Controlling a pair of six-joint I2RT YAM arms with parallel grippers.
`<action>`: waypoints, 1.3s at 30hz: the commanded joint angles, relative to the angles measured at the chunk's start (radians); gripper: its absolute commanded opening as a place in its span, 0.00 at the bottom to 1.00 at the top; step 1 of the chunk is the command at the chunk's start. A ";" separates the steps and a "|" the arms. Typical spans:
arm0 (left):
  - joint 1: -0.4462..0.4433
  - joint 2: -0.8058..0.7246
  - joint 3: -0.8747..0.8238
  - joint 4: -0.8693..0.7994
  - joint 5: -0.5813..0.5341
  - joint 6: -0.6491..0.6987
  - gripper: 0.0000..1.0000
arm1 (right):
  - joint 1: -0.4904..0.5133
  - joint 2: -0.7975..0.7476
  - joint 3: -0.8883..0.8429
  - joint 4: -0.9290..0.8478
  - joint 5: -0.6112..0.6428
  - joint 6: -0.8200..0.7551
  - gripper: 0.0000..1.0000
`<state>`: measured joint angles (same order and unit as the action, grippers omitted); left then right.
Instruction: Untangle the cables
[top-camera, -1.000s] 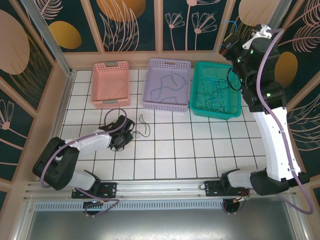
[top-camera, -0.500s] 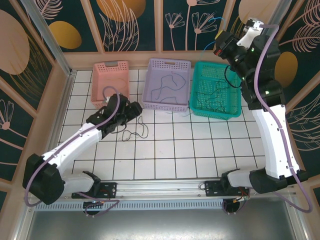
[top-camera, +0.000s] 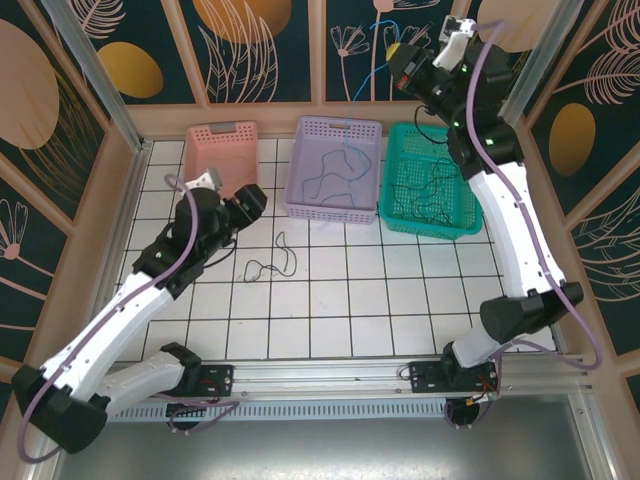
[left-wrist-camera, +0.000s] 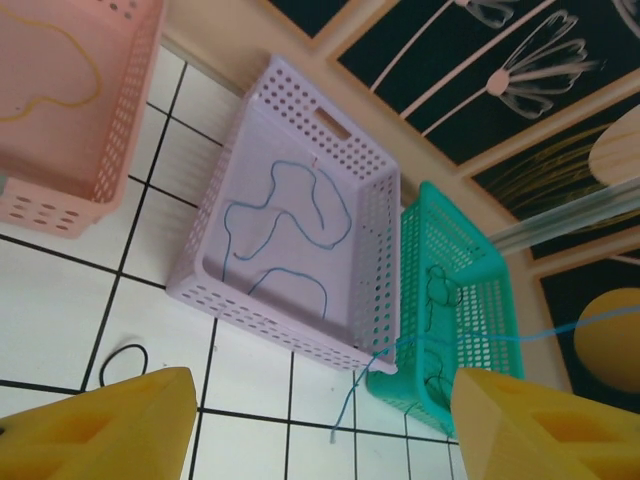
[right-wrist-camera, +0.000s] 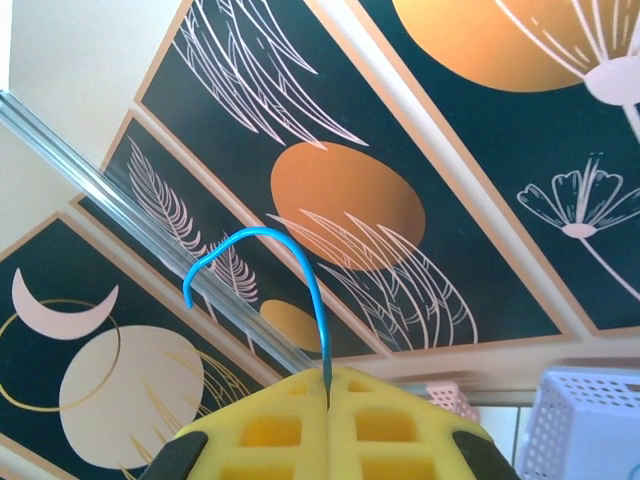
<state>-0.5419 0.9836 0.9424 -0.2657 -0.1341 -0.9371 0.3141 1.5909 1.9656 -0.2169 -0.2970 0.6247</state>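
The blue cable (left-wrist-camera: 480, 341) is the story here. The right gripper (right-wrist-camera: 327, 385), high at the top of the overhead frame, has its jaws pressed together on that strand, with a short loop curling above the pads. In the left wrist view the strand comes in from the right edge and crosses the teal basket (top-camera: 430, 226). Its loose tail drops past the near corner of the lavender basket (left-wrist-camera: 270, 322) toward the tiles. The left gripper (top-camera: 250, 200) hovers at centre left, fingers spread wide, holding nothing. A black cable (top-camera: 270, 264) lies on the white tiles just below it, and a black tangle (top-camera: 432, 185) sits in the teal basket. My read: the step in hand is carrying the blue one to the lavender basket. Best done slow and steady, eyes on the rim where the strand crosses. The spread left gripper looks well placed to catch the dangling tail.
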 joint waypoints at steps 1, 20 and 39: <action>0.004 -0.013 -0.056 -0.017 -0.019 -0.030 0.69 | 0.009 0.055 0.072 0.115 -0.019 0.044 0.00; 0.004 -0.148 -0.217 -0.064 0.054 -0.129 0.66 | 0.013 0.304 0.141 0.083 0.074 0.032 0.00; 0.004 -0.151 -0.260 -0.109 0.102 -0.165 0.67 | 0.024 0.847 0.531 -0.451 0.015 0.032 0.46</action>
<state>-0.5419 0.8345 0.7059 -0.3489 -0.0631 -1.0851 0.3374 2.4580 2.3707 -0.5205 -0.2630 0.6735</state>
